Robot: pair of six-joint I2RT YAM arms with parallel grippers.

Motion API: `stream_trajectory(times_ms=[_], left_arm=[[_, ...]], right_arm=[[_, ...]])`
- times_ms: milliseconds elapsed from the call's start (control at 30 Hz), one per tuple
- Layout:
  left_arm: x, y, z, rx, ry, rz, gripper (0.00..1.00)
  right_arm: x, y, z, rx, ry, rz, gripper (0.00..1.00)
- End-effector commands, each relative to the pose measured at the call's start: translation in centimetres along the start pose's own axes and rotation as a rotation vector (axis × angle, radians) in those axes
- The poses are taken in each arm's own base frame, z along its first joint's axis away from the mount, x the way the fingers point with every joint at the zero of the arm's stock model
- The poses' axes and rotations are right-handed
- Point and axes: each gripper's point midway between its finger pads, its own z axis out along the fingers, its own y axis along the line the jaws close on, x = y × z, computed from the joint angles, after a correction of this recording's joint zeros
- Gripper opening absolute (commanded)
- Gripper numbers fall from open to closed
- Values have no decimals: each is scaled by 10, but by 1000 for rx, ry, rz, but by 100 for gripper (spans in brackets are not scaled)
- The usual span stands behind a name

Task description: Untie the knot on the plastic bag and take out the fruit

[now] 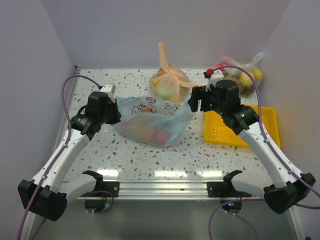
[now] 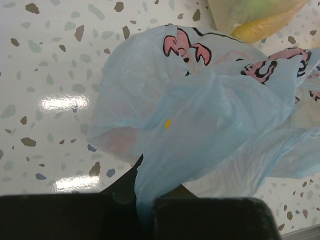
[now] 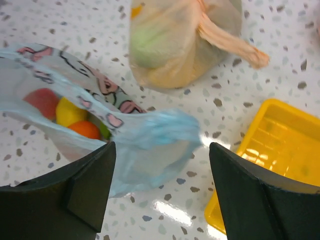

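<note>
Top external — left gripper (image 1: 115, 112) pinches plastic bag (image 1: 150, 119), right gripper (image 1: 196, 103) gapes.

Left arm (image 1: 67, 157), right arm (image 1: 267, 150): white shells, black joints and bases, purple cable (image 1: 63, 92) each. Left gripper (image 1: 118, 112), right gripper (image 1: 197, 104): black, blocky.

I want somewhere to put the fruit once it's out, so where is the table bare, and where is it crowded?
Bare: the front strip between the plastic bag and the near rail, and the back-left corner beside the orange bag. The yellow tray looks empty. Crowded: the back right, around the orange bag, clear bag and right hand.
</note>
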Motion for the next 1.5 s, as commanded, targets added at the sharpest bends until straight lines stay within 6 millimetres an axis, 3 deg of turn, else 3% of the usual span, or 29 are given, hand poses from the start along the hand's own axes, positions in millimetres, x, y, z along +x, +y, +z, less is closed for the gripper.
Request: stream_trajectory(times_ms=[0,33,200,333,400,500,600,667,733,767,833,867,933,1033,1067,1133,1233,1300,1333,1400,1467], left_arm=[[-6,-13,-14,52,35,-32,0],[-6,-13,-15,51,38,-30,0],[-10,-14,-21,47,46,-29,0],[-6,-13,-20,41,60,-29,0],[-1,-14,-18,50,71,-31,0],[3,-13,-16,54,68,-38,0],[11,-11,-10,56,69,-44,0],[20,-9,-6,56,86,-49,0],[23,-8,-2,55,79,-60,0],[29,-6,0,49,84,-69,0],[27,-2,5,32,53,-81,4],[30,0,9,26,41,-93,5],[33,1,12,25,36,-100,5],[36,8,18,-11,31,-104,2],[38,8,18,-10,45,-98,0],[39,6,16,-2,65,-90,0],[38,8,7,-13,80,-68,0],[36,10,0,-22,78,-56,0],[33,9,-4,-18,67,-54,0],[35,9,-9,-17,75,-53,0],[37,9,-12,-17,86,-51,0]], right_arm=[[-43,38,-39,-174,-117,-148,79],[-49,51,-46,-217,-137,-206,79],[-44,111,-52,-424,-120,-373,80],[-26,163,-43,-576,-75,-457,80],[-15,183,-25,-612,-55,-473,81],[12,200,8,-621,-6,-472,81],[52,209,39,-623,67,-480,81],[86,214,47,-645,132,-499,78],[126,222,51,-686,214,-531,67],[140,228,46,-723,245,-543,53],[174,236,35,-778,304,-584,38],[186,239,29,-811,333,-594,24],[214,240,21,-840,405,-622,14],[232,230,13,-821,463,-660,4],[228,230,11,-812,442,-655,5],[211,229,13,-772,361,-642,27],[165,231,9,-712,231,-663,58],[149,228,11,-669,203,-696,72],[128,229,15,-628,150,-722,76],[118,225,23,-594,145,-743,85],[94,225,30,-568,104,-754,89]])
